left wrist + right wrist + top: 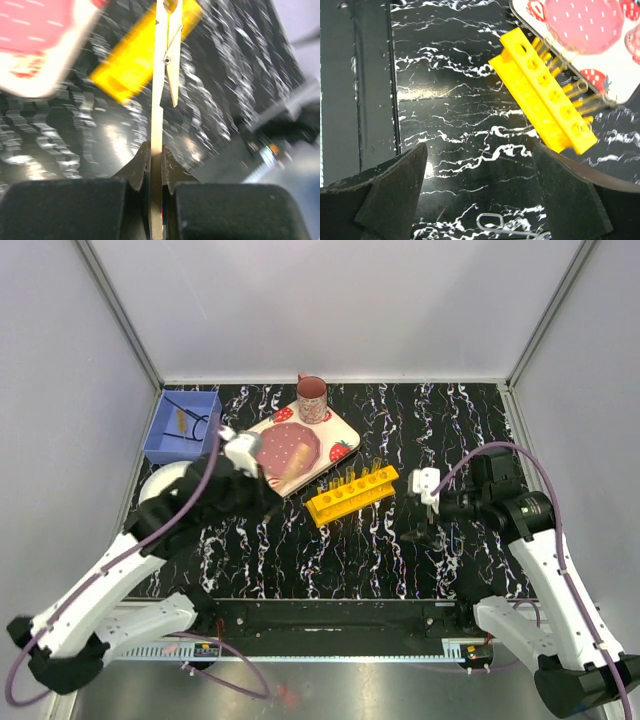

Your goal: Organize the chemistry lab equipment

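Observation:
The yellow test-tube rack (352, 494) lies slantwise mid-table with thin clear tubes (362, 472) in its holes. It also shows in the right wrist view (545, 90) and, blurred, in the left wrist view (131, 60). My left gripper (262, 480) (156, 150) is shut on a wooden spring clamp (159, 90) (290, 472), held above the table just left of the rack. My right gripper (415, 532) (480, 190) is open and empty, high over the table right of the rack. A thin metal wire loop (512, 230) lies on the table below it.
A blue bin (182, 426) at the back left holds a small wooden-handled item (180, 420) and a dark wire. A white paper plate (160, 480) lies in front of it. The strawberry plate (300, 445) and pink mug (311, 398) stand behind the rack.

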